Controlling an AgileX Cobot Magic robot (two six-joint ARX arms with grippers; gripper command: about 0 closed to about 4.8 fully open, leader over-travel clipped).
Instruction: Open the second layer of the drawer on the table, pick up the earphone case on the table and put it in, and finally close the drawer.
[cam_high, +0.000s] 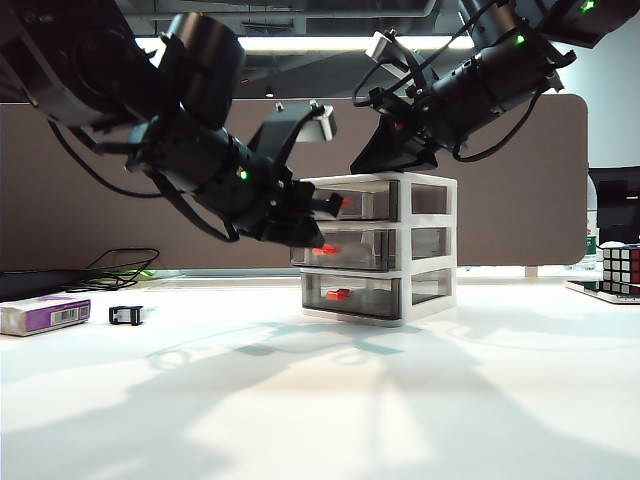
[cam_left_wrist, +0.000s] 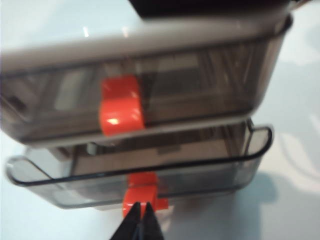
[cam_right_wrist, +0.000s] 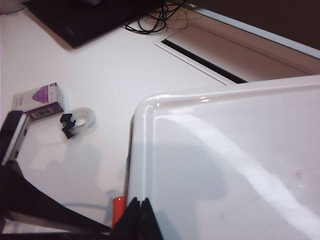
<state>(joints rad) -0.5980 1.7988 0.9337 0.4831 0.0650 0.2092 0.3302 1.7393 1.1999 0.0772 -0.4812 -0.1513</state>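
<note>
Three smoky drawers (cam_high: 350, 245), middle one (cam_left_wrist: 150, 175) seemingly ajar.

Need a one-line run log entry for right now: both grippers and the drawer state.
left gripper: jaws shut at second layer handle | second layer of the drawer: partly out | right gripper: jaws shut on cabinet top

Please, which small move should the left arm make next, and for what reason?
Probably push the middle drawer inward a little more. It stands slightly out of the cabinet, and the left gripper, jaws shut, sits at its orange handle. The right gripper, jaws shut, rests on the cabinet top. I cannot see the earphone case.
</note>
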